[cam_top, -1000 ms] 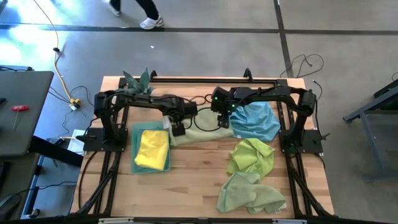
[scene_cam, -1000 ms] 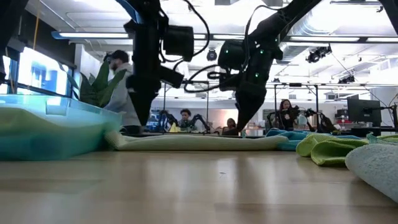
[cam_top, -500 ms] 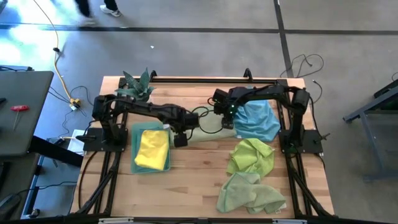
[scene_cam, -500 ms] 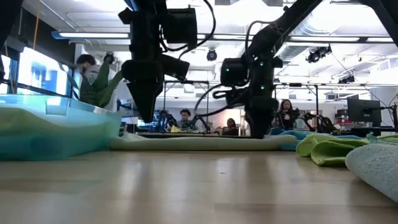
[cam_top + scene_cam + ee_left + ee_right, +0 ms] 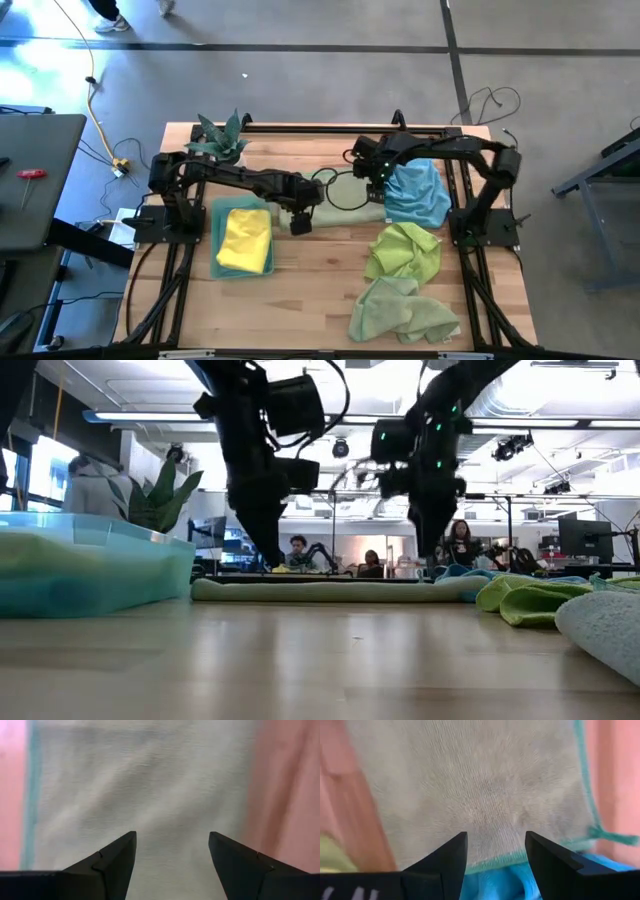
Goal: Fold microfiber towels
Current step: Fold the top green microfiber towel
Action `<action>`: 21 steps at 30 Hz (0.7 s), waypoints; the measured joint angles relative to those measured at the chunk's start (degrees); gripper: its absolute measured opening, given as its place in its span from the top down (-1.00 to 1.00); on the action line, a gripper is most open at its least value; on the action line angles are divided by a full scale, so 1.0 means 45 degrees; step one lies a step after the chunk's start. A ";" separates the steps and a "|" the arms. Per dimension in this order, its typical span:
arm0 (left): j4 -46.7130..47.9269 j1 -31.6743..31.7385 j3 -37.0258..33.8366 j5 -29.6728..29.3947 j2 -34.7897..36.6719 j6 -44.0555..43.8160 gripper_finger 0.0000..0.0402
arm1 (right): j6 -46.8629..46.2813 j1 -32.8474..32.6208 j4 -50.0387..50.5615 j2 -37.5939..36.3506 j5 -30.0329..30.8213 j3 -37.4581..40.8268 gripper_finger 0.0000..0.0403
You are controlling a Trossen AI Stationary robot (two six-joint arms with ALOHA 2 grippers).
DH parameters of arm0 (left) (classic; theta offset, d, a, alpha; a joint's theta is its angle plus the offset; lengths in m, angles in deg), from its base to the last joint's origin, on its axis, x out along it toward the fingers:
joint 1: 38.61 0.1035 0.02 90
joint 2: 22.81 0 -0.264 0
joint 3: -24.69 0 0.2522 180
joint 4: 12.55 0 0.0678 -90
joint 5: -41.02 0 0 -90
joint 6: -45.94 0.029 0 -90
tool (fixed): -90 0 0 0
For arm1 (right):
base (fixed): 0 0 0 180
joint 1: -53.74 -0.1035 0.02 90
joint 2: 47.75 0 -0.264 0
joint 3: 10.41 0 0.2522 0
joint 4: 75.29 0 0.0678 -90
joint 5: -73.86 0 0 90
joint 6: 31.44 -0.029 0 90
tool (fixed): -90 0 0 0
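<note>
Pale green, the folded towel [image 5: 335, 213] is laid flat mid-table (beside a blue towel [image 5: 415, 195]); both ends are overhung by the left gripper [image 5: 171, 851] and right gripper [image 5: 496, 851], fingers spread, nothing held.

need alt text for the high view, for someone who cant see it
Both arms hover open-clawed over a folded pale green towel mid-table: left claw, right claw. A yellow towel lies in a tray; blue and green towels lie right.
</note>
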 joint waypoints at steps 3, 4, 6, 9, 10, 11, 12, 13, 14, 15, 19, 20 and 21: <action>-0.0162 0.0131 -0.0211 -0.0657 0.0004 -0.0068 -0.20 | -0.0615 0.0005 -0.0201 -0.1068 -0.0098 0.0411 0.04; -0.0355 0.0200 -0.0384 -0.0665 0.0004 -0.0062 -0.20 | -0.0909 0.0005 -0.0337 -0.1541 -0.0207 0.0787 0.04; -0.0456 0.0307 -0.0755 -0.0508 0.0004 -0.0163 -0.20 | -0.1786 0.0001 -0.0980 -0.2530 -0.0302 0.1808 0.04; -0.0632 0.0419 -0.1221 -0.0336 0.0004 -0.0184 -0.20 | -0.3783 -0.0099 -0.2229 -0.4082 -0.0330 0.3739 0.04; -0.0784 0.0440 -0.1367 -0.0324 0.0004 -0.0182 -0.20 | -0.4691 -0.0172 -0.2786 -0.4548 -0.0328 0.4311 0.04; -0.1008 0.0442 -0.1524 -0.0236 0.0004 -0.0182 -0.20 | -0.5671 -0.0284 -0.3333 -0.4998 -0.0328 0.4836 0.04; -0.1210 0.0442 -0.1653 -0.0060 0.0004 -0.0182 -0.20 | -0.6722 -0.0434 -0.3947 -0.5428 -0.0328 0.5316 0.04; -0.1343 0.0442 -0.1745 0.0155 0.0004 -0.0182 -0.20 | -0.7884 -0.0589 -0.4544 -0.5792 -0.0333 0.5748 0.04; -0.1372 0.0437 -0.1801 0.0326 0.0004 -0.0187 -0.20 | -0.9083 -0.0768 -0.5086 -0.6102 -0.0328 0.6131 0.04; -0.1372 0.0437 -0.1830 0.0391 0.0004 -0.0197 -0.20 | -1.0219 -0.0967 -0.5527 -0.6365 -0.0301 0.6473 0.04; -0.1531 0.0325 -0.1868 0.0430 0.0004 -0.0279 -0.20 | -1.3758 -0.1889 -0.6070 -0.6891 0.0726 0.7293 0.04; -0.1686 0.0315 -0.1868 0.0430 0.0002 -0.0287 -0.20 | -1.4523 -0.2119 -0.6059 -0.6910 0.0969 0.7400 0.04; -0.1853 0.0286 -0.1868 0.0433 0.0004 -0.0359 -0.20 | -1.5241 -0.2346 -0.6026 -0.6915 0.1093 0.7491 0.04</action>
